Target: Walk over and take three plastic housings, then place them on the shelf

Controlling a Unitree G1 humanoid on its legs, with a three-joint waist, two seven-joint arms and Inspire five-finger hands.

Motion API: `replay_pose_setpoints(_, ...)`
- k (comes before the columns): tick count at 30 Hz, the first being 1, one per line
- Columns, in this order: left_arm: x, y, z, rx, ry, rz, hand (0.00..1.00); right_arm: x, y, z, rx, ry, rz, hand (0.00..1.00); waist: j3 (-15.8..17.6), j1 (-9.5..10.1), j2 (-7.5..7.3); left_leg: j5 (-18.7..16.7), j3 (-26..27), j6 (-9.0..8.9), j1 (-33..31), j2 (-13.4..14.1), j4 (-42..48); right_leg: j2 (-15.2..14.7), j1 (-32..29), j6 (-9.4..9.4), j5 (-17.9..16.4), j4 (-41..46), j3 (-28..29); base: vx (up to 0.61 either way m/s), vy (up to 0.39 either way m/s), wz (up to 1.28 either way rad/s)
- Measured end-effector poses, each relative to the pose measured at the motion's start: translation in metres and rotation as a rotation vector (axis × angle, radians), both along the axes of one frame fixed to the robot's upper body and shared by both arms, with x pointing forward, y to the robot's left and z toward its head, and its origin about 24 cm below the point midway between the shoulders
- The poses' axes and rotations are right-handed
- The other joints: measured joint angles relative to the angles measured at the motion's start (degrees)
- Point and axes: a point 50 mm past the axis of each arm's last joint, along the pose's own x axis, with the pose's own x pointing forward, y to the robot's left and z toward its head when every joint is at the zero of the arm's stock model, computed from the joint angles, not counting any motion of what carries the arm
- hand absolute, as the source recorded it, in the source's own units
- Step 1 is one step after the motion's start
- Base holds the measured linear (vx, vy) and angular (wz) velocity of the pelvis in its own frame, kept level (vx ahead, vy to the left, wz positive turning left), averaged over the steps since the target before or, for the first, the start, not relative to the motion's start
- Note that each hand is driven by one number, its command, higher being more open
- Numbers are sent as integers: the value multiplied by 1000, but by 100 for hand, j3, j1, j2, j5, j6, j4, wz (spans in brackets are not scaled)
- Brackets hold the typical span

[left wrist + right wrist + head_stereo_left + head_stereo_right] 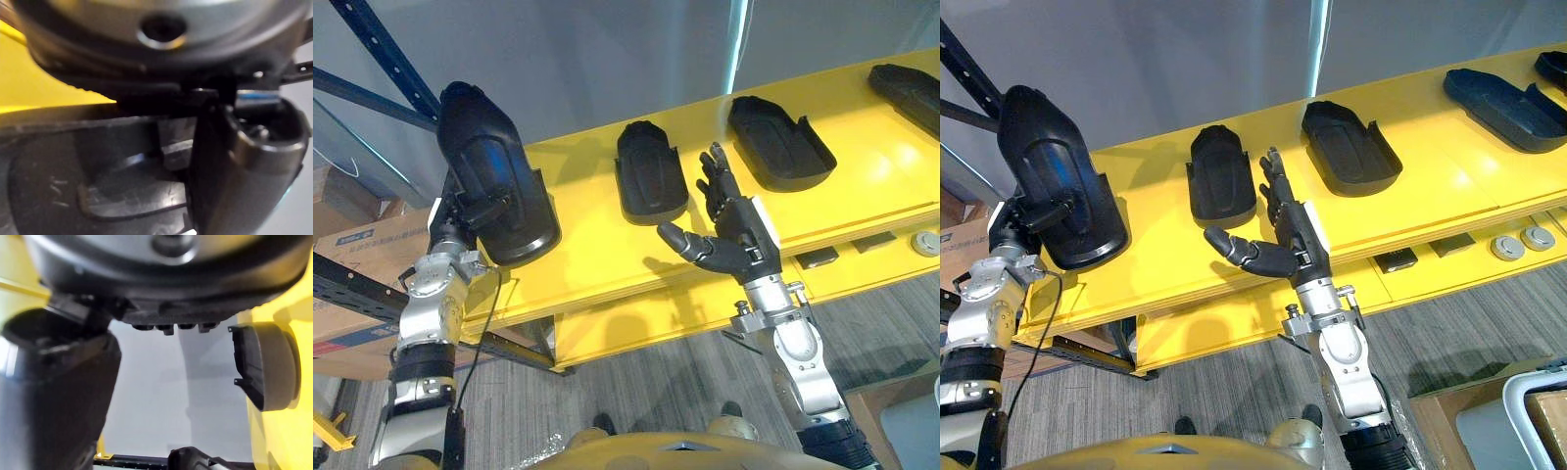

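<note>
My left hand point(468, 209) is shut on a black plastic housing point(494, 176), held upright and tilted over the left end of the yellow shelf point(587, 255). Its hollow inside point(122, 186) shows past my thumb in the left wrist view. Two more black housings lie on the shelf, one point(651, 171) in the middle and one point(778, 142) to its right. My right hand point(736, 233) is open in front of the shelf between them, fingers straight up, thumb out to the left, holding nothing. The right wrist view shows the middle housing point(266, 364) on the yellow surface.
Another black housing point(1508, 98) lies at the shelf's far right. The lower shelf holds round discs point(1518, 242) and flat dark pieces point(1396, 259). Cardboard boxes point(352, 255) and a blue rack beam point(382, 49) stand at left. A box point(1489, 421) sits on the floor at lower right.
</note>
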Motion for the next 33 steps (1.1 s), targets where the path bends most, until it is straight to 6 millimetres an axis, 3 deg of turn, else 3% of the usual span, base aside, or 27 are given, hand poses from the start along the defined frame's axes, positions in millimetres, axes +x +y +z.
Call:
replay_pose_setpoints(6, 9, 7, -4, -46, 106, -53, 0, -5, 9, 8, 14, -25, 64, 100, 41, -29, 75, -2, 113, 3, 30, 1, 0, -3, -86, -18, -20, 84, 117, -12, 7, -8)
replay_pose_setpoints(14, 19, 1, -10, -148, 163, -112, 0, -8, 18, 14, 31, -38, 129, 100, 282, -150, 124, 28, 171, 54, 9, -47, 19, -91, -257, -44, -128, 321, 194, -17, 6, -4)
replay_pose_setpoints(21, 32, -8, 2, -178, 129, -138, 0, -8, 35, 35, 32, -130, 239, 100, 573, -161, 116, 60, 209, 137, -196, -126, 119, -234, -613, -56, -189, 694, 307, -50, 9, -1)
replay_pose_setpoints(22, 33, -8, 3, -176, 128, -138, 100, -8, 36, 36, 32, -134, 247, 100, 593, -161, 114, 67, 195, 147, -201, -137, 119, -248, -621, -55, -198, 717, 300, -57, 8, 11)
replay_pose_setpoints(28, 45, -12, 20, -59, 106, -101, 100, -8, 53, 40, 33, -133, 311, 100, 793, -184, 27, 120, 113, 215, -428, -213, 143, -382, -892, -46, -248, 988, 272, -49, 1, 9)
replay_pose_setpoints(33, 48, -9, 28, 66, 126, -55, 100, -7, 52, 39, 43, -125, 283, 100, 814, -202, 12, 144, 107, 220, -483, -230, 145, -398, -962, -49, -218, 1026, 294, -6, 0, 1)
